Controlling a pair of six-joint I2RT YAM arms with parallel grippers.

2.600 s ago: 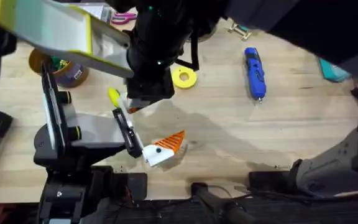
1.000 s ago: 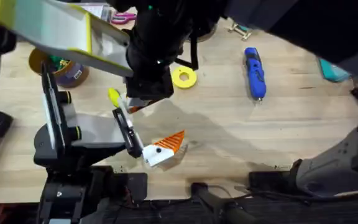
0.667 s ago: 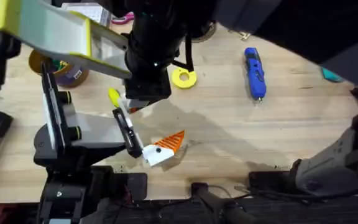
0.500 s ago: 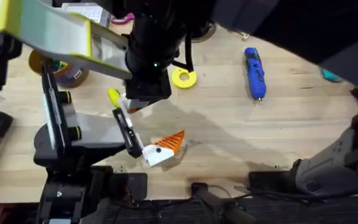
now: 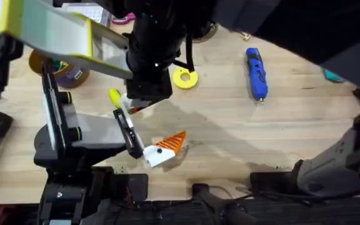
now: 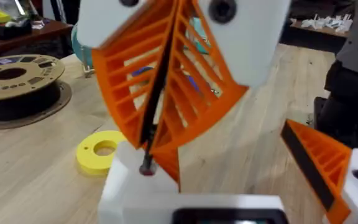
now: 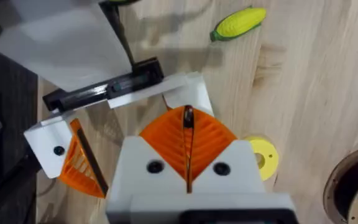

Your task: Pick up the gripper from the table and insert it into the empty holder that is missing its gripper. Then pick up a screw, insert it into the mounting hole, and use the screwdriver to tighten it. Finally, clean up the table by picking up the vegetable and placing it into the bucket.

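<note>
the right gripper hangs over the left gripper, its orange fingers pressed together on a tiny dark screw at the holder. whether the left fingers are apart or together i cannot tell. around them on the tabletop: the vegetable, a yellow ring, the screwdriver, the bucket and a spool.

Screwdriver right of vegetable
</note>
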